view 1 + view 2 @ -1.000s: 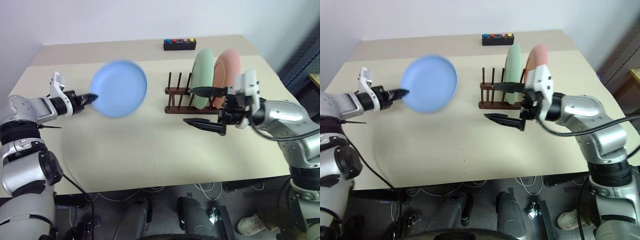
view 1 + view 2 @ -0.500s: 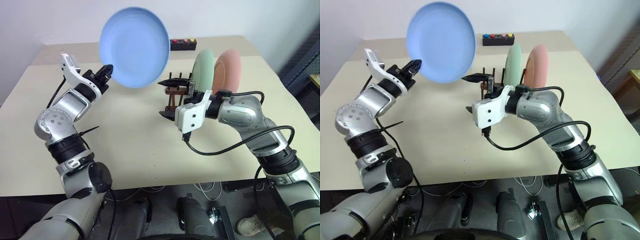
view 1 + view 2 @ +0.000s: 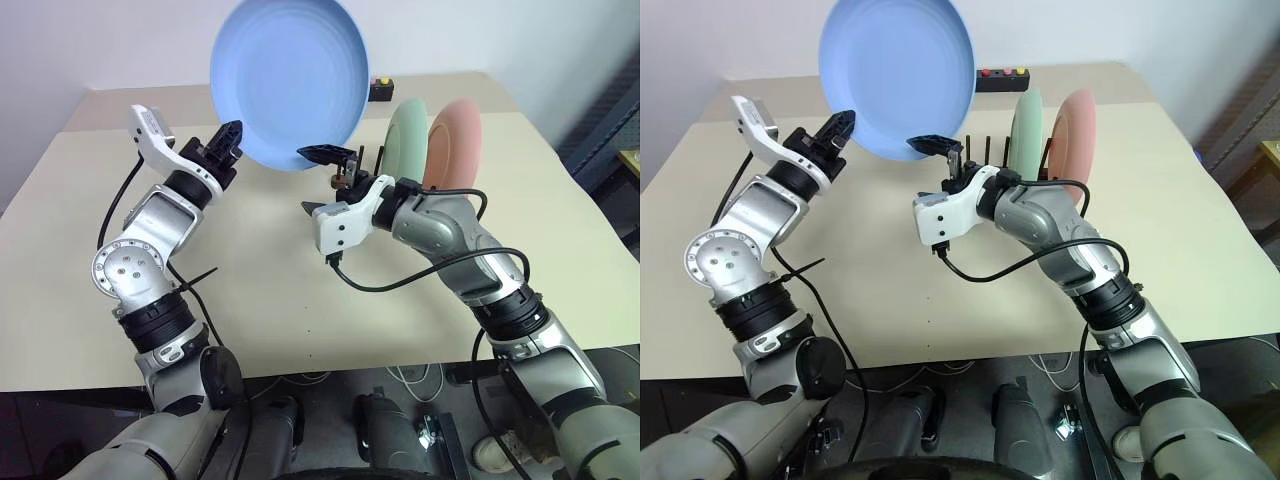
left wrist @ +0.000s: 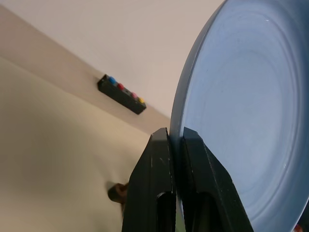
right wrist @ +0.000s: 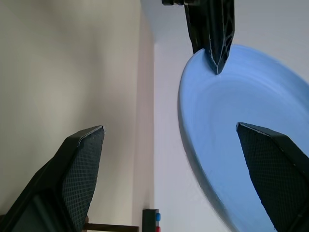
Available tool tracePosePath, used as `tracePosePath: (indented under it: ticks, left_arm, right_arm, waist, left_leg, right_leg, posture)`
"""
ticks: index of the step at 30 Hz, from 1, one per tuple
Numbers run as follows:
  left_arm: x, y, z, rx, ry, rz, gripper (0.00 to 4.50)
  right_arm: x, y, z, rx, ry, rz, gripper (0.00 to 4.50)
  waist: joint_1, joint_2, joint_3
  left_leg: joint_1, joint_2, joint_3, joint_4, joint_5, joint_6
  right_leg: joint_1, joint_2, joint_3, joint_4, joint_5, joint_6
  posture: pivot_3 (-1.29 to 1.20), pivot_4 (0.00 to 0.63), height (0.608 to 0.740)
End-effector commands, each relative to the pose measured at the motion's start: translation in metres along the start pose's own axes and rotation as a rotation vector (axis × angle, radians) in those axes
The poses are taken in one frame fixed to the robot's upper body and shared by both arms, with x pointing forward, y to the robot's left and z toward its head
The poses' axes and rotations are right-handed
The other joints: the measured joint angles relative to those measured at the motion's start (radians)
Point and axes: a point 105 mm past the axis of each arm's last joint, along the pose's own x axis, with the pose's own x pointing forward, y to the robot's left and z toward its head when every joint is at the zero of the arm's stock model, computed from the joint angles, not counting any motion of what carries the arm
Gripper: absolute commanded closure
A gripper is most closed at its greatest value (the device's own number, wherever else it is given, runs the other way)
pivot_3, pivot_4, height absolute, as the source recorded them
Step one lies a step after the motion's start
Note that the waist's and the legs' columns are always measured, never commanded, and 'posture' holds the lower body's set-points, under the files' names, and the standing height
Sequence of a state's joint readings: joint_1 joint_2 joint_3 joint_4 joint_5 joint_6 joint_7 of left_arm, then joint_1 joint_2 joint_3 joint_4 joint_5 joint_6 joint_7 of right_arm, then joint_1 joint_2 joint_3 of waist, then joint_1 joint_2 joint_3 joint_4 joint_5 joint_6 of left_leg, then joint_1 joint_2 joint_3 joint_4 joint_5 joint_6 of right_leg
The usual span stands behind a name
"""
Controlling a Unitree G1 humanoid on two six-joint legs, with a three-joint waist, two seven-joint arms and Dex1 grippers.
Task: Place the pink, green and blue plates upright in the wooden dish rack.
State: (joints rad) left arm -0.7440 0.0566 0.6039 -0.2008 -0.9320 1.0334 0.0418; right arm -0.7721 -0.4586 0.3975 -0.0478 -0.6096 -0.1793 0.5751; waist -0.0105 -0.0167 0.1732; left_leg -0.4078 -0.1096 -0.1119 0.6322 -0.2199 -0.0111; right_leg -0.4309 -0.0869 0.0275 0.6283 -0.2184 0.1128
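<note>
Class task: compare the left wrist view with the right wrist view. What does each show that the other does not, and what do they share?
Left wrist view: all the coloured buttons on the black button box, and the left gripper seen from behind, jaws shut on the blue plate rim.

Right wrist view: the right gripper, jaws wide open on either side of the plate's edge.

Both: the blue plate, the beige table and the wall.

I see a pale beige counter (image 3: pixel 260 300) spread beneath both claws, a dish rack with two plates on it by the right one. Beyond the claws, at the counter's far edge against the white wall (image 3: pixel 120 40), sits a small black box (image 4: pixel 121 94) with a row of coloured buttons: blue, red, pink and yellow. Cables (image 3: pixel 300 380) lie on the floor under the near edge.
</note>
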Motion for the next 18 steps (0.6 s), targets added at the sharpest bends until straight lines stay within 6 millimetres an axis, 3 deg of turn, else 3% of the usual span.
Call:
tracePosePath:
  ticks: [1,4,11,15,18]
  left_arm:
    - [-0.002,-0.017,0.004,0.029,-0.017,-0.055,4.45]
    - [-0.002,-0.02,-0.001,0.073,0.006,-0.061,4.5]
    - [-0.002,-0.029,-0.008,0.112,0.029,-0.123,4.5]
    - [0.001,-0.032,-0.01,0.177,0.01,-0.127,4.5]
    - [0.0,-0.039,-0.013,0.143,0.022,-0.187,3.45]
  right_arm:
    - [0.003,-0.015,0.001,-0.018,0.0,-0.051,0.0]
    - [0.004,-0.016,-0.003,0.002,0.007,-0.059,0.89]
    - [0.002,-0.021,-0.014,-0.003,0.042,-0.086,4.46]
    - [0.003,-0.023,-0.012,-0.01,0.039,-0.096,4.49]
    - [0.002,-0.025,-0.011,-0.015,0.039,-0.107,4.5]
  waist:
    - [0.0,0.0,0.0]
    - [-0.002,0.0,0.0]
    - [-0.002,0.0,0.0]
    - [-0.002,0.0,0.0]
    - [-0.001,0.0,0.0]
  left_leg:
    - [0.0,0.0,0.0,0.0,0.0,0.0]
    - [0.0,0.0,0.0,0.0,0.0,0.0]
    - [0.0,0.0,0.0,-0.001,0.0,0.0]
    - [0.0,0.0,0.0,-0.001,0.0,0.0]
    - [0.0,0.0,0.0,-0.001,0.0,0.0]
  right_leg:
    - [0.0,0.0,0.0,0.0,0.0,0.0]
    - [0.0,0.0,0.0,0.0,0.0,0.0]
    - [0.0,0.0,0.0,0.0,0.0,0.0]
    - [0.0,0.0,0.0,0.0,0.0,0.0]
    - [0.0,0.0,0.0,0.0,0.0,0.0]
  posture:
    - [0.0,0.15,0.74]
    - [0.0,0.15,0.74]
    - [0.0,0.15,0.74]
    - [0.0,0.15,0.74]
    - [0.0,0.15,0.74]
